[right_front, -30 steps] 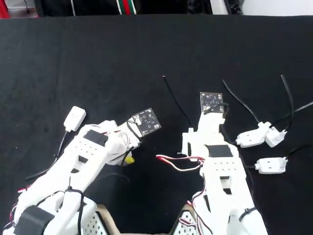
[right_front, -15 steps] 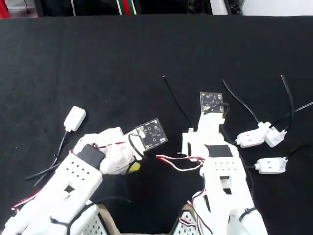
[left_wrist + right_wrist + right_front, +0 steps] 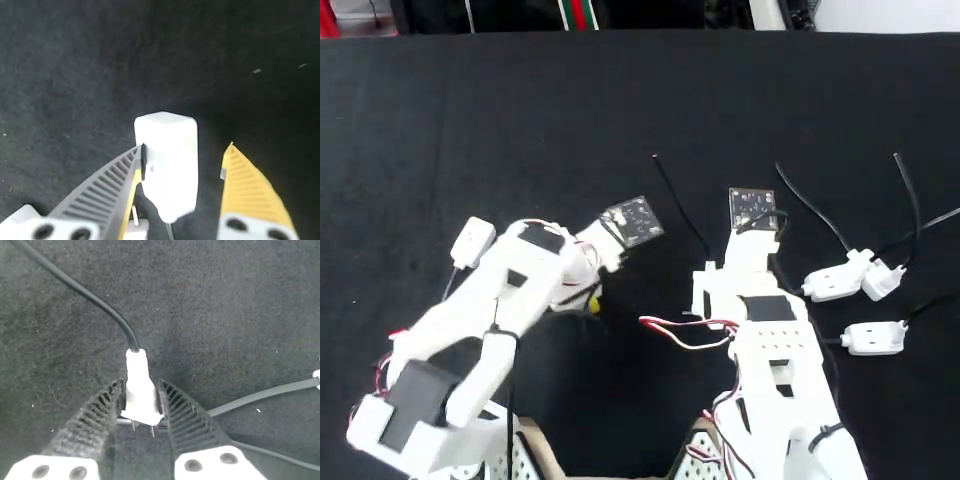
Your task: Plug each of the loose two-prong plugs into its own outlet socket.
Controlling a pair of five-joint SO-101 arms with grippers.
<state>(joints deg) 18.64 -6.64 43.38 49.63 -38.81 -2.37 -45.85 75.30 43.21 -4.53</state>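
Observation:
A white two-prong plug (image 3: 140, 401) on a black cord (image 3: 85, 292) sits between the dark fingers of my right gripper (image 3: 140, 385), which is shut on it just above the black cloth. In the left wrist view a white socket block (image 3: 167, 155) lies between the fingers of my left gripper (image 3: 184, 146). The grey finger (image 3: 107, 187) touches the block. The yellow finger (image 3: 247, 192) stands apart from it, so this gripper is open. From above, another white socket (image 3: 472, 241) rests left of the left arm (image 3: 510, 290).
Right of the right arm (image 3: 765, 320) lie two joined white pieces (image 3: 850, 277) and one more white socket (image 3: 873, 338), each with black cords (image 3: 910, 200). A loose black cord (image 3: 678, 205) runs across the middle. The far quarter of the black table (image 3: 520, 110) is bare.
The left gripper has moved only a little. The right arm has kept still with the plug.

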